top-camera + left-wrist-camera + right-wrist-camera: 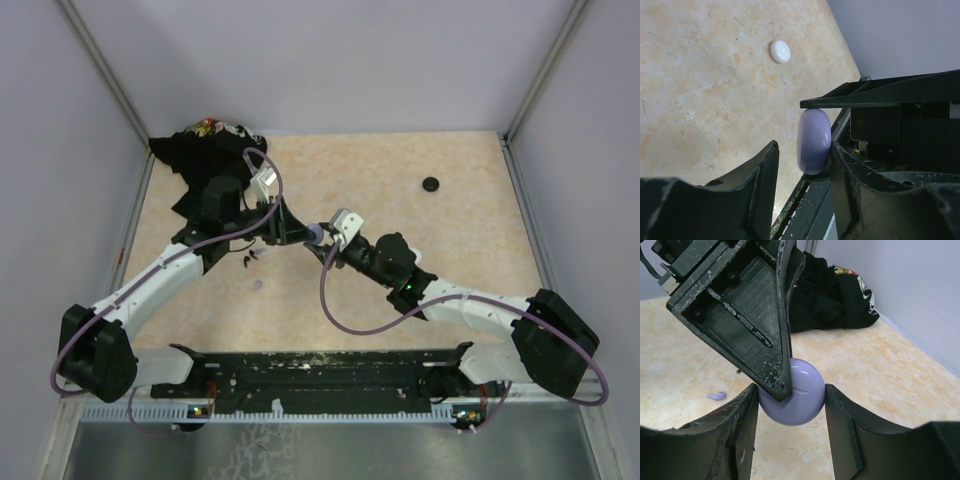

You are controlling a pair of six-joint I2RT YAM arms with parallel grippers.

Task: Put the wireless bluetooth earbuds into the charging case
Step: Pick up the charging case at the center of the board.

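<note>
The right gripper (791,390) is clamped on the case (805,397) across its rim, above the middle of the table (390,170). The left gripper (803,146) straddles the case. One finger touches its face and the other stands clear, so there is no grasp. One lavender earbud (716,395) lies on the table, left of centre, toward the near edge.

Handling estimate: the earbud is light, hard and glossy, and liable to slip or roll. Pinch it gently across the body. The case shell is equally slick.
</note>
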